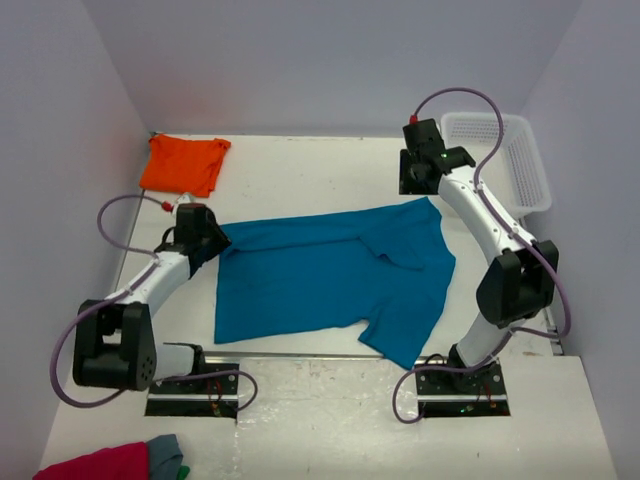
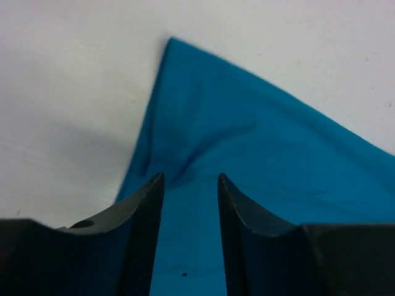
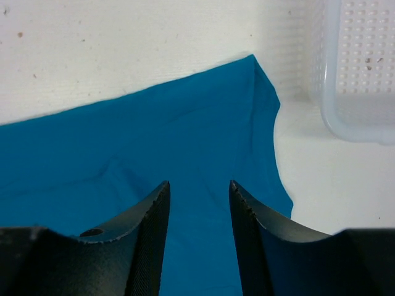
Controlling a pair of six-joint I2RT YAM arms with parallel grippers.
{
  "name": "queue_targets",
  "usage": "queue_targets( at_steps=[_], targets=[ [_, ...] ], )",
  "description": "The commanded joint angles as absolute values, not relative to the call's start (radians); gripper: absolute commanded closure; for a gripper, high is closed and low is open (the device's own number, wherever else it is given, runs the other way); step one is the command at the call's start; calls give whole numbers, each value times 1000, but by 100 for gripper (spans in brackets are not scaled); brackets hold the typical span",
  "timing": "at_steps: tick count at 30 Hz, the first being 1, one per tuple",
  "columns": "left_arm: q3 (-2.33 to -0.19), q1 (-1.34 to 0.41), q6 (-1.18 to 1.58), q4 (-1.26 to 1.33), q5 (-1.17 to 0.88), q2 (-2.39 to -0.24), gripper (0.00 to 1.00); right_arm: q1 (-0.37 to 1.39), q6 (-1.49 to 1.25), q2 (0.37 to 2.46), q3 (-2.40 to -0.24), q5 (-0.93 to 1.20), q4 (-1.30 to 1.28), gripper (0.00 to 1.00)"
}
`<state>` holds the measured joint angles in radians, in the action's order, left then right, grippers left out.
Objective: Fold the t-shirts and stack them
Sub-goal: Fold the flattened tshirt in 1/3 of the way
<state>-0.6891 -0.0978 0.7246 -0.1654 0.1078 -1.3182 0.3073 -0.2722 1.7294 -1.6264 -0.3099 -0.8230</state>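
Observation:
A teal-blue t-shirt lies spread across the table's middle, its upper part folded over. A bright orange t-shirt lies folded at the back left. My left gripper hovers over the teal shirt's far left corner. In the left wrist view it is open, with teal cloth wrinkled under the fingertips. My right gripper is over the shirt's far right corner. In the right wrist view it is open, with teal cloth beneath.
A white perforated basket stands at the back right, and it shows in the right wrist view close to the shirt's corner. A crimson-pink cloth and a grey cloth lie at the near left.

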Motion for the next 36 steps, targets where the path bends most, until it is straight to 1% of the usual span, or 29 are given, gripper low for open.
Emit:
queue_targets(
  at_steps=[1, 6, 11, 17, 23, 30, 36],
  targets=[
    [-597, -17, 839, -40, -129, -1220, 57, 316, -298, 1646, -1571, -287, -761, 55],
    [-580, -14, 891, -92, -120, -1206, 57, 337, -298, 1631, -1583, -278, -773, 55],
    [-514, 0, 943, -32, -149, -1193, 58, 348, -295, 1626, -1556, -284, -765, 55],
    [-445, 109, 979, 55, -250, -1229, 60, 360, -296, 1623, -1543, -282, -761, 55],
    [-419, 161, 976, 71, -268, -1223, 60, 364, -298, 1624, -1539, -278, -758, 55],
    [-379, 210, 1012, 150, -317, -1255, 60, 370, -291, 1623, -1537, -278, -756, 55],
    [-370, 227, 1040, 221, -368, -1328, 64, 377, -288, 1628, -1537, -282, -758, 55]
  ],
)
